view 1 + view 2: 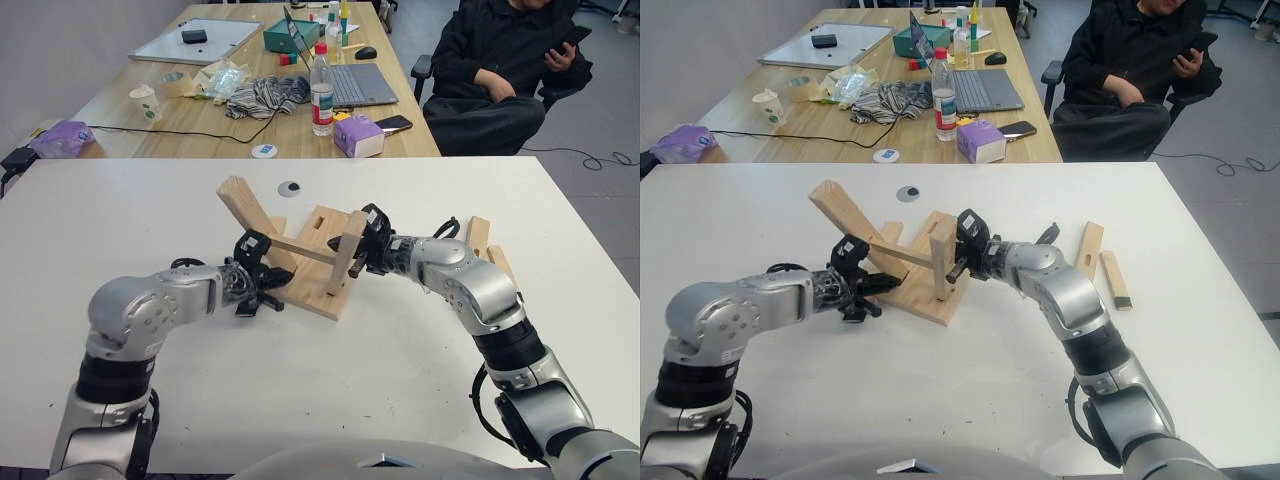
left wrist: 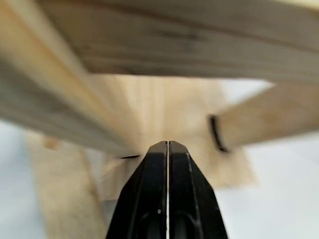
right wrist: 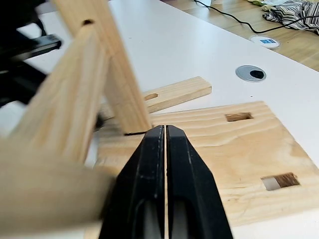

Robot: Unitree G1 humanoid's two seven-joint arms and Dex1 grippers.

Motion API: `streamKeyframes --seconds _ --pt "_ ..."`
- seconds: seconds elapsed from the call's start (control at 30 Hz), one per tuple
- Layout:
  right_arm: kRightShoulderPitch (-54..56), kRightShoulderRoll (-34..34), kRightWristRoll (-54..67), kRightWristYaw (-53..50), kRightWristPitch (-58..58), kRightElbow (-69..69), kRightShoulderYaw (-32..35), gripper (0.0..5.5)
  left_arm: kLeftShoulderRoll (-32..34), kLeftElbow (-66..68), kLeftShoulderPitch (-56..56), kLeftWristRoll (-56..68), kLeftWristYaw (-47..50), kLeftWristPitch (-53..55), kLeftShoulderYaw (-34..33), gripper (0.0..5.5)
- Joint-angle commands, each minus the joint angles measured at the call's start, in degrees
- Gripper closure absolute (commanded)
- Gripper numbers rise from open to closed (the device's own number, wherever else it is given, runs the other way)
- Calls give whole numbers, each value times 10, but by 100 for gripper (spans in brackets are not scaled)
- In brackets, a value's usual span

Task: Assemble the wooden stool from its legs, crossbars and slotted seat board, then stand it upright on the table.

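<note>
Since the seat board (image 3: 224, 144) lies slot-side up on the table (image 1: 120, 220), I read the two legs as seated in its slots. The left leg (image 1: 245, 208) and right leg (image 1: 347, 252) both lean, tied together by a crossbar (image 1: 300, 249). My left gripper (image 2: 168, 145) and right gripper (image 3: 165, 128) each have their jaws pressed together on nothing, tips at a leg's foot, which I judge is for nudging the joints home. Two spare pieces (image 1: 1090, 248) lie beside my right arm.
</note>
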State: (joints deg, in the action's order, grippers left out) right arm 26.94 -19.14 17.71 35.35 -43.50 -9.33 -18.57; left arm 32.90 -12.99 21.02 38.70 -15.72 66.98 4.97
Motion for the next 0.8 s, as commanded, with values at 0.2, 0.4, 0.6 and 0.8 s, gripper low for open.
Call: streamKeyframes --seconds 0.2,0.4,0.6,0.8 --pt "95 77 11 59 -24 -32 -94 545 -88 404 224 -220 -149 -269 155 550" --pt "106 47 13 77 -33 -28 -55 545 -52 403 190 -248 -199 -298 112 550" --pt "187 -37 216 136 -135 -29 222 545 27 261 105 -189 -231 -225 -12 550" --pt "344 -69 115 -6 55 300 288 545 -9 151 41 -154 -191 -156 -44 550"
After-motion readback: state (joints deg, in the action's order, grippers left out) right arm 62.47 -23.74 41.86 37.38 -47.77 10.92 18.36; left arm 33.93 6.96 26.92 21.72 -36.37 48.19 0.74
